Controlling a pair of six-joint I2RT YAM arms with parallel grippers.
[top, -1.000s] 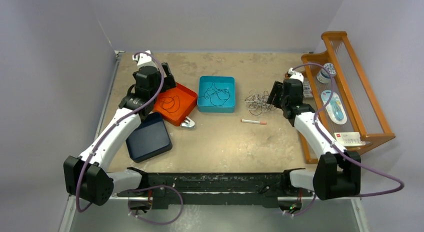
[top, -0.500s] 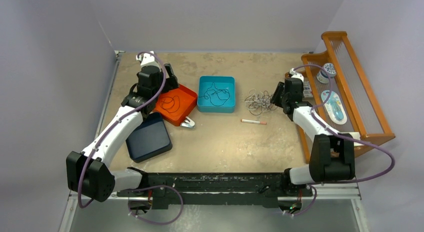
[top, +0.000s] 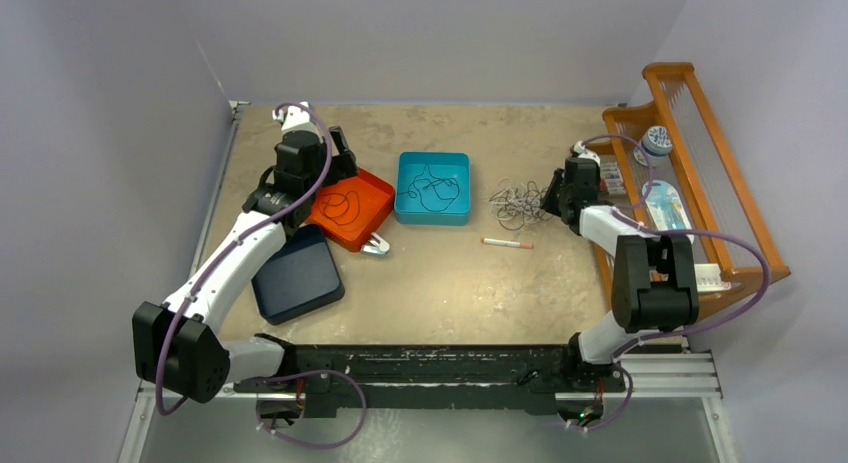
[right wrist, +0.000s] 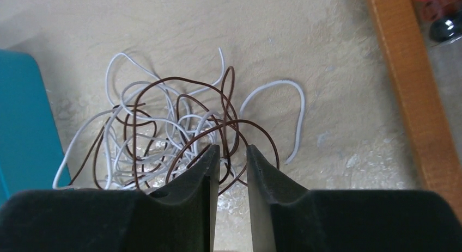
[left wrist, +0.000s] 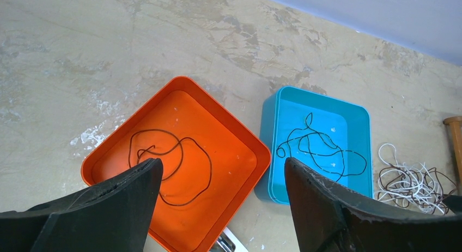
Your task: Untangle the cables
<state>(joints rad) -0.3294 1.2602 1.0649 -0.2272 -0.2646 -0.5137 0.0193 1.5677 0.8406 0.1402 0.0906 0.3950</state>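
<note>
Nearest you, your right gripper (right wrist: pixel 231 151) has its jaws almost together, with only a slim gap left. Their tips sit at the near edge of the tangle (right wrist: pixel 174 127) on the table (right wrist: pixel 338 99). A brown loop crosses that gap, and you cannot tell whether it is pinched. The tangle is a loose heap of thin white and brown cables, its white strands looping outward, just right of the blue tray (right wrist: pixel 22 121). One black cable (left wrist: pixel 321 148) lies in that tray in open curls. Left of it, the orange tray (left wrist: pixel 185 108) holds a dark brown cable (left wrist: pixel 180 147) in two loops. Your left gripper (left wrist: pixel 222 166) hangs above it, jaws wide apart, gripping nothing.
</note>
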